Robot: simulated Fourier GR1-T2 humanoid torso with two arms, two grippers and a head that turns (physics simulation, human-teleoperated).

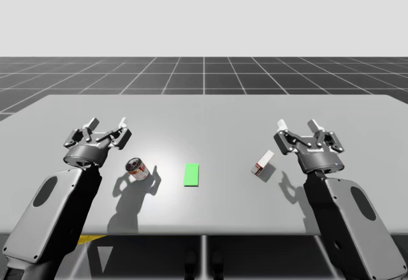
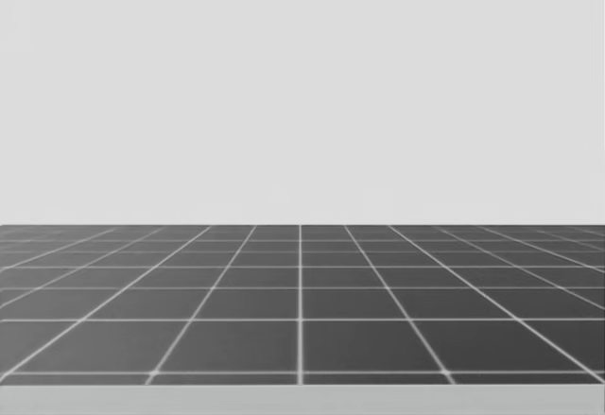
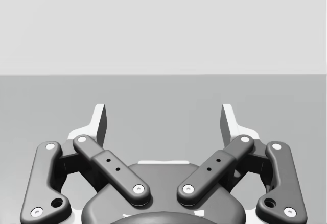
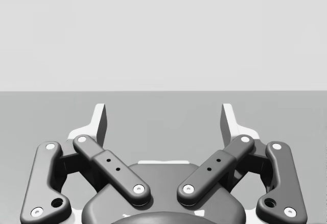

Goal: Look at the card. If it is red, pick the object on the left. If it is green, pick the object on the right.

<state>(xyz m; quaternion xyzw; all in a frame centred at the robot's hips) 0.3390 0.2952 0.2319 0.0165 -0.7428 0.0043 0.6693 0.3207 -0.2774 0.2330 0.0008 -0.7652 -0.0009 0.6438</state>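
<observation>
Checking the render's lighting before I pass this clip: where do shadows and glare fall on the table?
High view: the left gripper and right gripper cast dark shadows on the table toward its near edge; a bright glare patch lies beside the can. Wrist views: table evenly lit, no shadows.

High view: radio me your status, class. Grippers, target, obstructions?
Left gripper open, right gripper open, both empty. Card green, so target is the white-and-red box, beside right gripper, untouched. Nothing between them.
</observation>
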